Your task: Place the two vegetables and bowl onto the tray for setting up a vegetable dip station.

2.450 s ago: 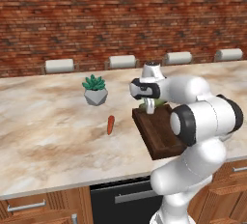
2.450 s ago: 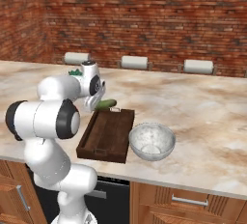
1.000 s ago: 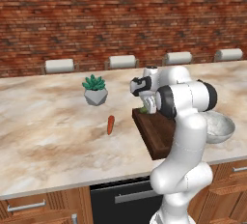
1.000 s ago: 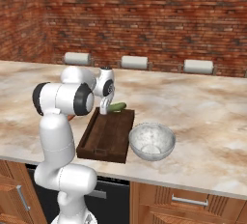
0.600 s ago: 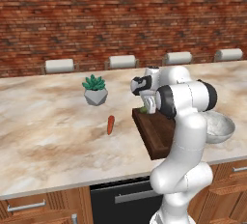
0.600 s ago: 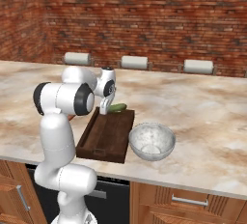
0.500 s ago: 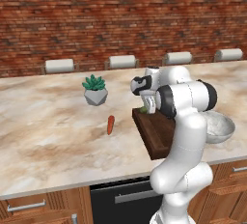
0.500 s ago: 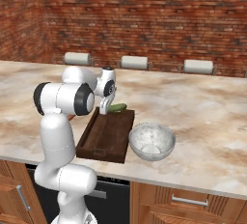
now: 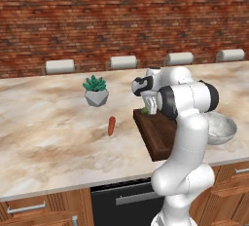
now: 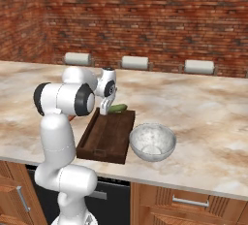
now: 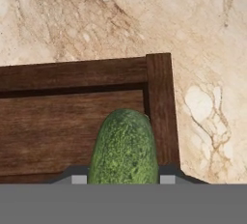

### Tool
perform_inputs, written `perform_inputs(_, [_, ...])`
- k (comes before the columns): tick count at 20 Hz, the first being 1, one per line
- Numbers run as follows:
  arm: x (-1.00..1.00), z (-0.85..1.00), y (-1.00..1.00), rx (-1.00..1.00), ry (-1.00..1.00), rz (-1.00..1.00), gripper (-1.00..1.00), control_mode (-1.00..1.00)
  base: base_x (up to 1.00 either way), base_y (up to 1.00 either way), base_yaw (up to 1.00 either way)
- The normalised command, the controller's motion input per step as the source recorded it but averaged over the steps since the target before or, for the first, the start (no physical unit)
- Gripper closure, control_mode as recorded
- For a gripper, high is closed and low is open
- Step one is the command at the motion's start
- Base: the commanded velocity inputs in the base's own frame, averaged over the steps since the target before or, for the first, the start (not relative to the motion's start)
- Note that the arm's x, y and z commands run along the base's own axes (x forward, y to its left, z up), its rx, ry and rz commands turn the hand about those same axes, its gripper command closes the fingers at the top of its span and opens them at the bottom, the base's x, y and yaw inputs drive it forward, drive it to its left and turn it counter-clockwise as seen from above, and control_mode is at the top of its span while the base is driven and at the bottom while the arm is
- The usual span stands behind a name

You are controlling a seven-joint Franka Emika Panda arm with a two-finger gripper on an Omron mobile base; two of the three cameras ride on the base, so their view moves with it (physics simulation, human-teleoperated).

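A dark green cucumber (image 11: pixel 124 148) sits between my fingertips, with my gripper (image 11: pixel 123 179) shut on it. It hangs low over the far corner of the dark brown wooden tray (image 11: pixel 159 102). In the right base view the cucumber (image 10: pixel 117 108) sticks out rightward from the gripper (image 10: pixel 104 110) at the far end of the tray (image 10: pixel 104 139). The small orange carrot (image 9: pixel 111 125) lies on the counter left of the tray (image 9: pixel 154 133), apart from the gripper (image 9: pixel 148 108). The speckled grey-white bowl (image 10: pixel 151 141) stands on the counter beside the tray's right side; the bowl (image 9: pixel 220 127) is partly hidden by my arm.
A spiky green plant in a grey pot (image 9: pixel 96 90) stands on the counter behind the carrot. The marble counter's front edge (image 10: pixel 184 178) runs close below the tray and bowl. Chair backs (image 10: pixel 134 62) line the far side before the brick wall.
Since 2.5 s ago the arm has swung so the hand with the cucumber sits over the tray's far end. Over the last second nothing has visibly moved.
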Motion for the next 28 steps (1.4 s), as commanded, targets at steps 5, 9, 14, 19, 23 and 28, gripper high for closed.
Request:
perform_inputs(5, [-0.07,0.0,0.0,0.0,-0.09,-0.01,1.0,-1.0,0.0,0.0,0.0])
perform_inputs(9, [-0.14,0.0,0.0,0.0,-0.11,-0.04,1.0,-1.0,0.0,0.0,0.0])
perform_inputs(14, [-0.09,0.0,0.0,0.0,-0.08,-0.03,1.0,-1.0,0.0,0.0,0.0])
perform_inputs(19, [-0.01,-0.01,0.0,0.0,-0.05,-0.03,1.0,-1.0,0.0,0.0,0.0])
perform_inputs(23, [0.0,-0.06,0.0,0.0,-0.01,-0.04,1.0,-1.0,0.0,0.0,0.0])
perform_inputs(28, [0.0,-0.09,0.0,0.0,0.0,-0.01,1.0,-1.0,0.0,0.0,0.0])
